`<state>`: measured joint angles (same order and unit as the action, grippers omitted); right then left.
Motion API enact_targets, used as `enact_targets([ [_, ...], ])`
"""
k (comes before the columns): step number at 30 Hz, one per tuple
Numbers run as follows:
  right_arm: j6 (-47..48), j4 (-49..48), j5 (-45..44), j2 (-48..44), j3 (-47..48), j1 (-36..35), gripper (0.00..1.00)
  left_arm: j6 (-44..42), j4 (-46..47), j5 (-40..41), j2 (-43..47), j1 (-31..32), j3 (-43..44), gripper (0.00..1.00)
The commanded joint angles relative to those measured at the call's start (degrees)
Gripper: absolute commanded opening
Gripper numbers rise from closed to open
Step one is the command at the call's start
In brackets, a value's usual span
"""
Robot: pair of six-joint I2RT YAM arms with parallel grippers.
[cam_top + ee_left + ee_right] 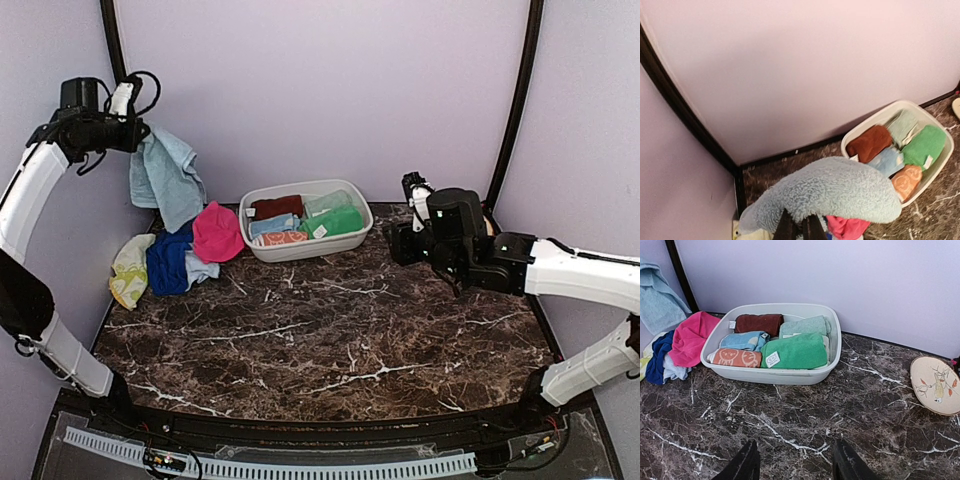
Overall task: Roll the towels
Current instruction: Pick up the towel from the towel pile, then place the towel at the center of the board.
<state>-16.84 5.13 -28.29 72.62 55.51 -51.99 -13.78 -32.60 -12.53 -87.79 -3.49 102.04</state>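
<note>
Top view looks down from behind; all 3 views share the tub (pixel 300 252).

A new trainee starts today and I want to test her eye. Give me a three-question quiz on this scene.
1. Which claw holds the pale blue towel? A) left B) right C) neither
2. True or false: the tub is empty.
3. Fill in: the right claw is ____ (open or shut).
Key: 1 A, the left claw holds it up. 2 false, it holds rolled towels. 3 open.
</note>
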Motion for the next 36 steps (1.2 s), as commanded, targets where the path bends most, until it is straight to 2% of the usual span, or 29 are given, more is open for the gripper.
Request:
enact_targets([
  [1, -0.40, -0.19, 0.31, 0.59, 3.63, -1.73, 0.49, 0.78, -9.32, -5.51, 3.90, 4.71, 10.95, 0.00],
  [6, -0.02, 0.22, -1.61, 0.25, 4.40, -4.08, 0.49, 3.85, -16.94, -10.05, 3.96, 7.97, 21.06, 0.00],
  [10, 0.08, 0.27, -2.60, 0.35, 3.97, -6.03, 0.49, 6.22, -19.30, -14.39, 5.74, 8.49, 19.34, 0.00],
  [12, -0.10, 0.00, -2.81, 0.47, 3.55, -6.79, 0.49, 6.93, -18.70, -15.58, 7.38, 8.70, 13.12, 0.00],
  [15, -0.29, -0.48, -2.93, 1.16, 3.30, -7.75, 0.49, 6.79, -14.69, -15.70, 10.23, 9.55, -0.93, 0.02],
  [16, -0.31, -0.57, -3.01, 1.53, 3.29, -7.99, 0.49, 5.93, -12.26, -14.81, 10.99, 10.11, -6.27, 0.09],
  [19, -0.33, -0.27, -3.16, 3.03, 3.93, -8.70, 0.48, 0.78, -6.51, -7.04, 11.42, 10.36, -18.94, 0.21],
  [21, -0.07, 0.52, -3.37, 4.44, 4.56, -9.40, 0.48, -2.36, -4.97, -3.13, 10.09, 10.30, -23.37, 0.41],
  [23, 0.09, 1.08, -3.68, 5.52, 4.96, -10.13, 0.48, -4.57, -4.80, -2.48, 9.83, 10.34, -27.02, 0.59],
  [25, -0.05, 1.29, -3.76, 6.51, 4.83, -10.47, 0.48, -6.95, -4.57, -3.62, 10.78, 11.24, -30.15, 0.74],
  [26, -0.31, 1.15, -3.77, 6.90, 4.67, -10.50, 0.48, -8.43, -4.58, -3.15, 11.51, 12.77, -31.80, 0.77],
  [30, -0.72, 1.04, -3.72, 8.77, 5.27, -10.49, 0.48, -15.41, -7.76, -2.54, 14.48, 22.57, -39.63, 0.76],
  [36, -1.14, 3.07, -3.82, 11.94, 7.97, -10.42, 0.47, -20.09, -9.90, -0.66, 14.62, 37.19, -52.59, 0.71],
])
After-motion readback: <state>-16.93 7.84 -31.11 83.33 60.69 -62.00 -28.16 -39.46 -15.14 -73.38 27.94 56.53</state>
